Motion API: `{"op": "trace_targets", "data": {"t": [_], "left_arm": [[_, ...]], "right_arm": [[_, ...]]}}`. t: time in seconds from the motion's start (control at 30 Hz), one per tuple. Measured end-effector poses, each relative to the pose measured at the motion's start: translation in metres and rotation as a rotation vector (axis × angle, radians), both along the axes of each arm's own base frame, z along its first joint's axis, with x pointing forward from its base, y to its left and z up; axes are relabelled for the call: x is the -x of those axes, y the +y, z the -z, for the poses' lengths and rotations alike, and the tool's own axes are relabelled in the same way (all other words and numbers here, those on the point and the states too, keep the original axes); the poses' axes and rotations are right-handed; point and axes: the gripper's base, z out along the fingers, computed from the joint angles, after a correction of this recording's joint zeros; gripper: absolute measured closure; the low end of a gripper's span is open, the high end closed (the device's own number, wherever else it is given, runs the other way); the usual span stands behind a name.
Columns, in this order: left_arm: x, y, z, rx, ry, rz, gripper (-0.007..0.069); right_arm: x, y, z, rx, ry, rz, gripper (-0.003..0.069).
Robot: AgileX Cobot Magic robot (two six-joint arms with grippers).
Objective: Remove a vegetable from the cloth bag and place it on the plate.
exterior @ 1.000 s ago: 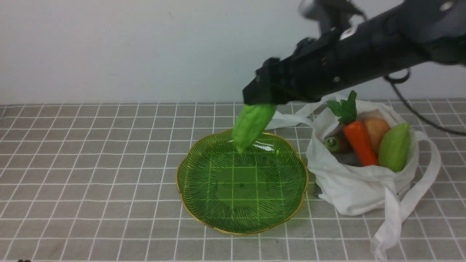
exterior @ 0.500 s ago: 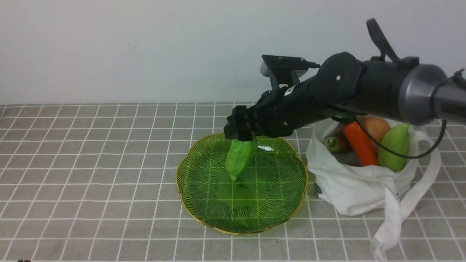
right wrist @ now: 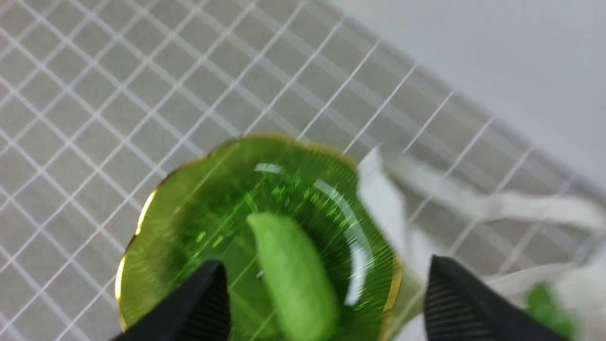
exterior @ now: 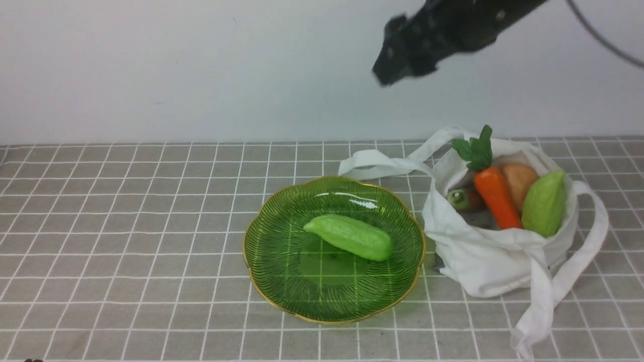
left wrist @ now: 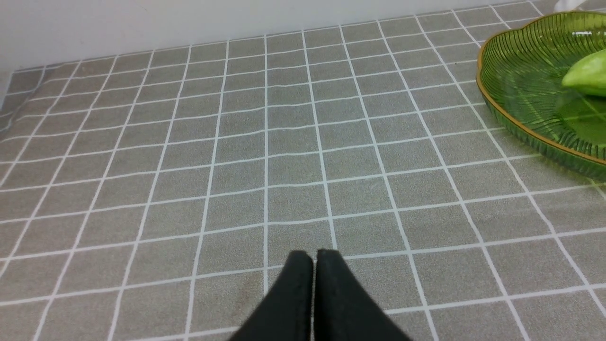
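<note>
— On the green glass plate (exterior: 261, 281), near its middle, the green vegetable (exterior: 349, 237) lies on its side with nothing gripping it. Which step is this?

— The placing looks done, by my reading. The right arm (exterior: 397, 60) hangs high above the worktop (exterior: 126, 226), over the gap between the plate and the cloth bag (exterior: 493, 266). Its jaws are spread wide and empty, and its wrist camera looks down between them onto the vegetable.

— And the left?

— The left arm (left wrist: 313, 258) shows only in its own wrist view. Its jaws are pressed together low over the tiles, well to the left of the plate.

— What does the bag hold?

— A carrot (exterior: 495, 198), a paler green vegetable (exterior: 543, 203) and something tan (exterior: 518, 178) behind them. The task needs none of them.

— Next move?

— I'd judge it's only a clean retreat. Keep the right arm high and clear of the floppy strap (exterior: 372, 161) just beside the plate's far rim, so that nothing drags the bag or nudges the dish.
</note>
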Motion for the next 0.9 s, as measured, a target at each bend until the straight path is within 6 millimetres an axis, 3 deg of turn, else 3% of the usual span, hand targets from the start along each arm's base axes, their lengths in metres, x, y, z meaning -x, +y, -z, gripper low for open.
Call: {"op": "trace_targets", "data": {"t": [0.03, 0.1, 0.13, 0.17, 0.2, 0.27, 0.37, 0.47, 0.5, 0.53, 0.57, 0.67, 0.73, 0.8, 0.83, 0.9], "left_arm": [[0.0, 0.0, 0.0, 0.0, 0.0, 0.0, 0.0632], [0.0, 0.0, 0.0, 0.0, 0.0, 0.0, 0.0632], [0.0, 0.0, 0.0, 0.0, 0.0, 0.0, 0.0632], [0.0, 0.0, 0.0, 0.0, 0.0, 0.0, 0.0632], [0.0, 0.0, 0.0, 0.0, 0.0, 0.0, 0.0632], [0.0, 0.0, 0.0, 0.0, 0.0, 0.0, 0.0632], [0.0, 0.0, 0.0, 0.0, 0.0, 0.0, 0.0632], [0.0, 0.0, 0.0, 0.0, 0.0, 0.0, 0.0632], [0.0, 0.0, 0.0, 0.0, 0.0, 0.0, 0.0632], [0.0, 0.0, 0.0, 0.0, 0.0, 0.0, 0.0632], [0.0, 0.0, 0.0, 0.0, 0.0, 0.0, 0.0632], [0.0, 0.0, 0.0, 0.0, 0.0, 0.0, 0.0632], [0.0, 0.0, 0.0, 0.0, 0.0, 0.0, 0.0632], [0.0, 0.0, 0.0, 0.0, 0.0, 0.0, 0.0632], [0.0, 0.0, 0.0, 0.0, 0.0, 0.0, 0.0632], [0.0, 0.0, 0.0, 0.0, 0.0, 0.0, 0.0632]], "right_arm": [[0.015, -0.013, -0.032, -0.002, -0.094, 0.034, 0.0316], [0.032, -0.024, -0.052, -0.01, -0.146, 0.06, 0.0424], [0.034, -0.025, -0.054, -0.011, -0.15, 0.063, 0.0436], [0.052, -0.035, -0.07, -0.032, -0.182, 0.087, 0.0532], [0.056, -0.037, -0.074, -0.039, -0.191, 0.089, 0.0555], [0.09, -0.054, -0.095, -0.087, -0.238, 0.114, 0.0641], [0.121, -0.069, -0.104, -0.119, -0.262, 0.126, 0.0664], [0.195, -0.104, -0.101, -0.168, -0.292, 0.141, 0.0673], [0.195, -0.104, -0.101, -0.17, -0.291, 0.141, 0.0673], [0.212, -0.111, -0.093, -0.171, -0.287, 0.141, 0.0673], [0.231, -0.12, -0.071, -0.16, -0.261, 0.14, 0.0673], [0.268, -0.138, -0.028, -0.215, -0.335, 0.143, 0.0673], [0.271, -0.139, -0.004, -0.251, -0.378, 0.147, 0.0673], [0.278, -0.143, 0.061, -0.339, -0.529, 0.146, 0.0673], [0.276, -0.142, 0.083, -0.351, -0.557, 0.147, 0.0673], [0.27, -0.14, 0.109, -0.359, -0.59, 0.151, 0.0673]]}}
